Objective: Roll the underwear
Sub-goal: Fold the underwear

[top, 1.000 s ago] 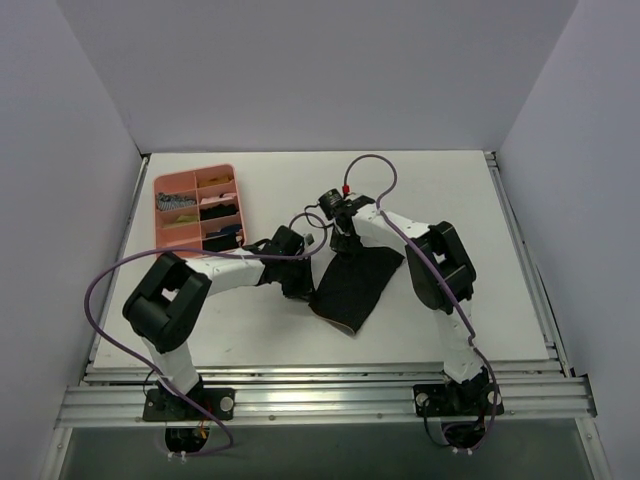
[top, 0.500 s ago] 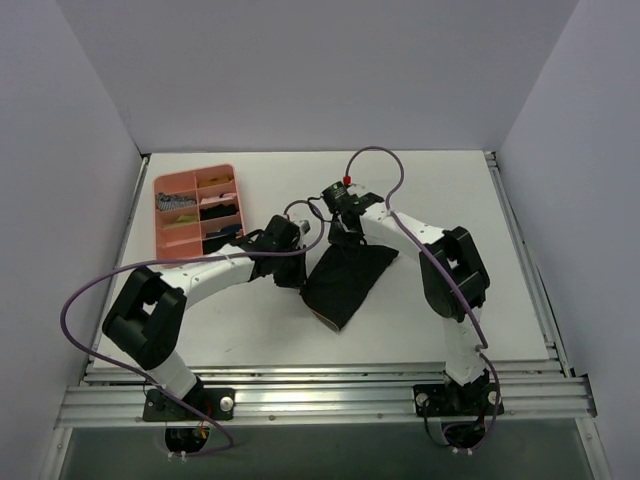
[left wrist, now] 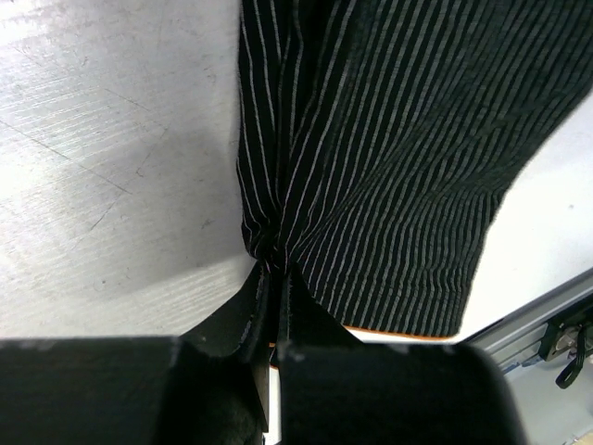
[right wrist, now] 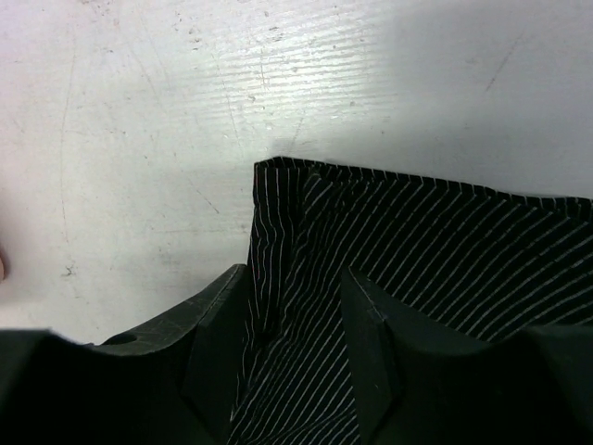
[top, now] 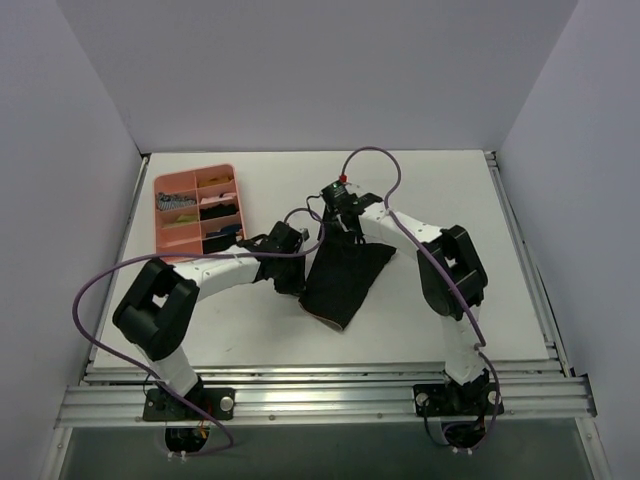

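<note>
The underwear (top: 345, 280) lies in the middle of the table (top: 450, 190), spread flat as a dark tilted patch between the two arms. Its far right corner points to the right arm and its near corner points to the near edge of the table. It is black cloth with thin pale stripes, and a thin orange-brown band (left wrist: 398, 331) runs along its near edge.

The left gripper (top: 291, 277) is at the left edge of the cloth. In the left wrist view this gripper (left wrist: 275, 278) has its jaws pressed together on a small pinch of the underwear (left wrist: 389, 139), and the stripes gather into folds at that point. The cloth spreads away from the pinch over the table.

The right gripper (top: 338, 228) is at the far corner of the cloth. In the right wrist view its fingers (right wrist: 218, 315) stand apart. The corner of the underwear (right wrist: 445, 269) lies loose in the gap between them, so this gripper (right wrist: 295, 324) is open and grips nothing. The cloth edge there is straight and rests on the white table.

A pink tray (top: 195, 170) with many compartments stands at the far left of the table, well apart from the underwear.
</note>
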